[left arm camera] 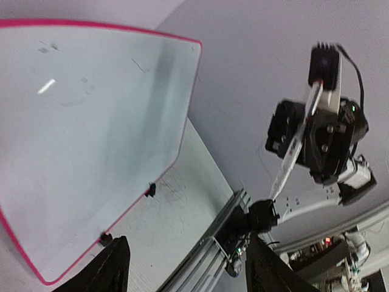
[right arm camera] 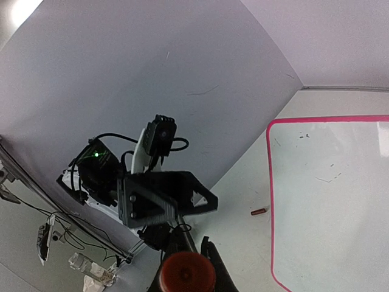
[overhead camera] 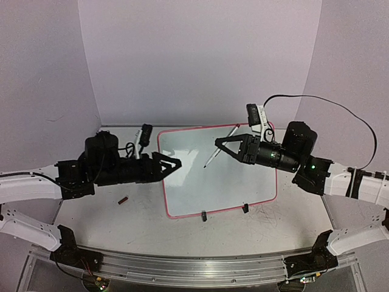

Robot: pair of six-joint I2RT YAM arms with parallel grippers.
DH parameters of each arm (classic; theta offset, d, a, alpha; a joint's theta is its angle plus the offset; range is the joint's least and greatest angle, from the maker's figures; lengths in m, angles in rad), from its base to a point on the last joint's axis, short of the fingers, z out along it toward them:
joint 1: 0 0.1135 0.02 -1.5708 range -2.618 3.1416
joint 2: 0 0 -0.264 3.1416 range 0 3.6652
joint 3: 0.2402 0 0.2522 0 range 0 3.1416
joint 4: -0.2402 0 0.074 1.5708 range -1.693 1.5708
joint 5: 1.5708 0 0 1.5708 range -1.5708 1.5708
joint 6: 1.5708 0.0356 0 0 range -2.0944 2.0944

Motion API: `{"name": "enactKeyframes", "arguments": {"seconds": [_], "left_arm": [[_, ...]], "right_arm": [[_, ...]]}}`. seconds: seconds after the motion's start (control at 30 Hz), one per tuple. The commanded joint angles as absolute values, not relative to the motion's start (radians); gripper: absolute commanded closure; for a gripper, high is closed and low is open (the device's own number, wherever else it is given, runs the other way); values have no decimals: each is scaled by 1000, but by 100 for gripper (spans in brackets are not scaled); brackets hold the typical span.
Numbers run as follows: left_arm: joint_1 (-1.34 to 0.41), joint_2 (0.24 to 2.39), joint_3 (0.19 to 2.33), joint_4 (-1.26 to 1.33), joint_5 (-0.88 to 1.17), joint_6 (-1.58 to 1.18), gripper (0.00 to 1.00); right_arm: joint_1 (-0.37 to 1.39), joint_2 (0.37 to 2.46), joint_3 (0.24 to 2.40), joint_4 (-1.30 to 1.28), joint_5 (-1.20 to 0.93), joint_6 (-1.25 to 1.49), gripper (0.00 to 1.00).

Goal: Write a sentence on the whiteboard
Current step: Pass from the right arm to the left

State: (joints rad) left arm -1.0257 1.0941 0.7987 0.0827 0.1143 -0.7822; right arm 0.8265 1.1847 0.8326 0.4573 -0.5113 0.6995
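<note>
Where lilac walls (overhead camera: 200, 61) enclose tabletop (overhead camera: 109, 225), whiteboard (overhead camera: 200, 188) lies.

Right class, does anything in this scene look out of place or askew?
A small dark red cap-like piece lies loose on the white tabletop, left of the red-rimmed whiteboard, which itself sits askew on it.

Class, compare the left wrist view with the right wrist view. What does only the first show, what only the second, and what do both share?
Only the left wrist view: the marker at full length in the right gripper, and two small black clips. Only the right wrist view: the left gripper seen from the side, and a small dark red cap on the table. Both: the whiteboard with its pink rim, no readable writing on it.
</note>
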Motion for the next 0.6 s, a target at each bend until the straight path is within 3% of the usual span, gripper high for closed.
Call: {"name": "enactKeyframes", "arguments": {"seconds": [0.0, 0.2, 0.47, 0.57], "left_arm": [[-1131, 1224, 904, 275, 187, -699, 36], [-1155, 1241, 891, 362, 169, -701, 41], [-1156, 1212, 887, 381, 154, -697, 34], [-1155, 1233, 907, 385, 177, -696, 40]], "right_arm": [[863, 1214, 818, 625, -474, 779, 100], [882, 1218, 811, 635, -460, 793, 100], [893, 1233, 811, 650, -491, 816, 100], [900, 1247, 815, 677, -504, 832, 100]]}}
